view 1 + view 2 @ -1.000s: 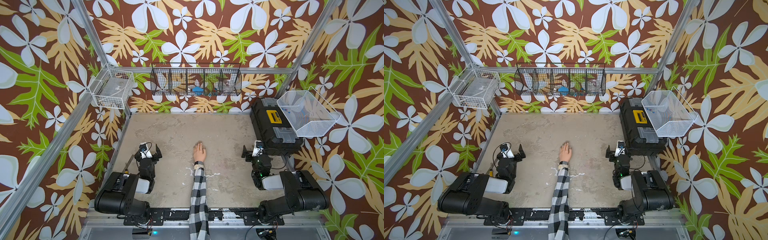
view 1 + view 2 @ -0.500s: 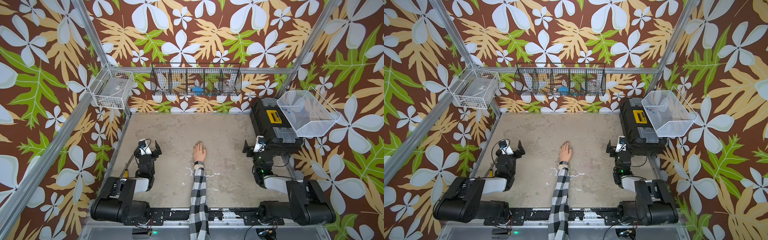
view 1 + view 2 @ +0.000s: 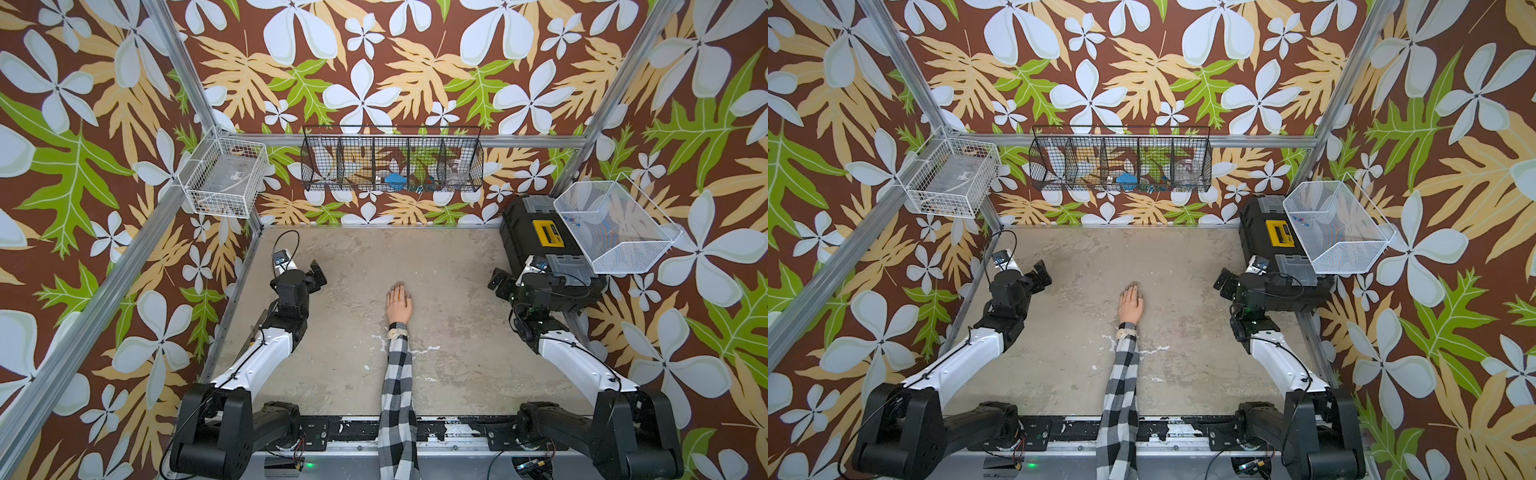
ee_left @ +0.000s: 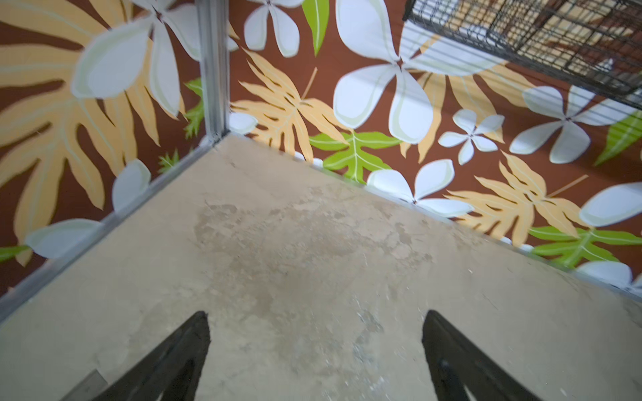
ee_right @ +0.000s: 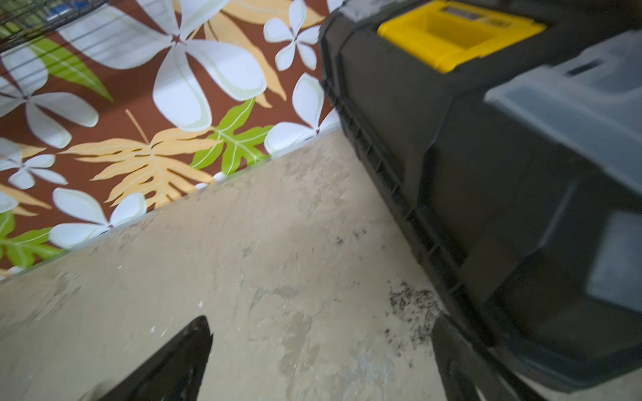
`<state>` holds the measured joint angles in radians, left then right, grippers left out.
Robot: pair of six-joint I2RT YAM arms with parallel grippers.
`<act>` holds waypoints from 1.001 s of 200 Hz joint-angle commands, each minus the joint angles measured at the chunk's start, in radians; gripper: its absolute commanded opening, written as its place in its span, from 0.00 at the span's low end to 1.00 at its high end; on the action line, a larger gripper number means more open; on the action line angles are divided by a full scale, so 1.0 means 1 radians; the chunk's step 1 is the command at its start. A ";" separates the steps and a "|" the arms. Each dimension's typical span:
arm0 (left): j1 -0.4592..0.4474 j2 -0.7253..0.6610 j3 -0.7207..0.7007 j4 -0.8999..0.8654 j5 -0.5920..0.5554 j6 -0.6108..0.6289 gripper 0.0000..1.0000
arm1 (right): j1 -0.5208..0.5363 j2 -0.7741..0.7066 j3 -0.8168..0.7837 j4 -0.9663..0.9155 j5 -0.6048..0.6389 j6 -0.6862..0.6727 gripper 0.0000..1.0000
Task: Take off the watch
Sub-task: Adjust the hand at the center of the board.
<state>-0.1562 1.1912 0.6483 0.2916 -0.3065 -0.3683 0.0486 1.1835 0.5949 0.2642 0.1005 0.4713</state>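
Note:
A mannequin hand (image 3: 399, 305) (image 3: 1130, 306) lies palm down mid-table, and its arm in a black-and-white checked sleeve (image 3: 398, 395) runs to the front edge. The watch (image 3: 397, 333) (image 3: 1126, 333), pale-faced on a cream strap, sits over the sleeve's cuff. My left gripper (image 3: 318, 274) (image 3: 1042, 272) (image 4: 317, 314) hovers open, well to the left of the hand. My right gripper (image 3: 496, 282) (image 3: 1223, 282) (image 5: 321, 319) is open too, well to the right, beside the toolbox. Only bare table shows between either pair of jaws.
A black toolbox (image 3: 540, 245) (image 5: 486, 156) with a yellow latch stands at the right rear, close to my right gripper. Above it hangs a white mesh bin (image 3: 611, 224). A black wire basket (image 3: 392, 162) and a white wire basket (image 3: 224, 178) hang on the walls.
Both arms have stretched out and lifted, carrying the grippers a little toward the back of the table. The hand and watch have not moved.

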 commanded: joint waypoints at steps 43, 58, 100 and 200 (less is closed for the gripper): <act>-0.216 -0.051 0.086 -0.515 0.254 -0.228 0.96 | 0.185 0.001 0.055 -0.302 -0.261 0.025 1.00; -0.287 -0.070 0.060 -0.543 0.272 -0.287 0.96 | 0.242 0.004 0.051 -0.318 -0.266 0.038 1.00; -0.526 -0.088 -0.003 -0.554 0.228 -0.464 0.96 | 0.305 0.017 0.020 -0.302 -0.266 0.083 1.00; -0.863 0.091 0.088 -0.558 0.092 -0.657 0.95 | 0.305 0.011 0.046 -0.362 -0.222 0.067 1.00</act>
<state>-0.9924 1.2568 0.7097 -0.2638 -0.1749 -0.9791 0.3531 1.2034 0.6369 -0.0784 -0.1326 0.5411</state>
